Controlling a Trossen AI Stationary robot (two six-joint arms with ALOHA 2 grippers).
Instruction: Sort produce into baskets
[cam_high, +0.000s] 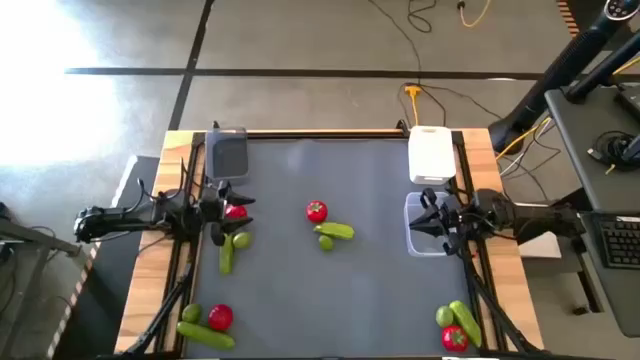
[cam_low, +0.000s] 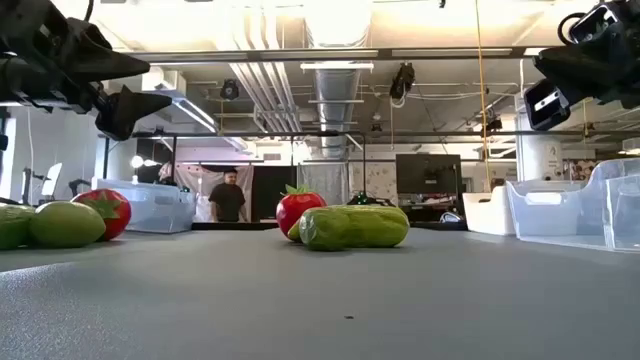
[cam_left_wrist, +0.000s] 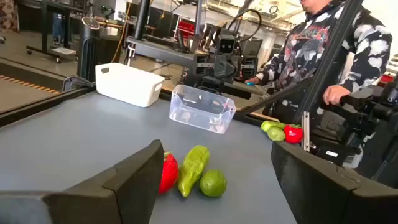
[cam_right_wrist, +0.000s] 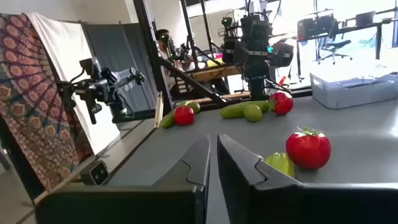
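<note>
**Left gripper poised over the nearest produce cluster, jaws spread**

The left gripper (cam_high: 222, 207) hangs above the table's left side, fingers wide apart and holding nothing; directly beneath it lie a tomato (cam_high: 236, 211), a lime (cam_high: 241, 239) and a cucumber (cam_high: 226, 252) whose long axis runs toward the front edge. The right gripper (cam_high: 432, 213), fingers pressed nearly together and empty, hovers over the clear basket (cam_high: 416, 241), well apart from this cluster, so the left arm is nearer.

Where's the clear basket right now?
In the high view the clear basket sits at the table's right edge, just below the white basket, under the right end effector.
</note>
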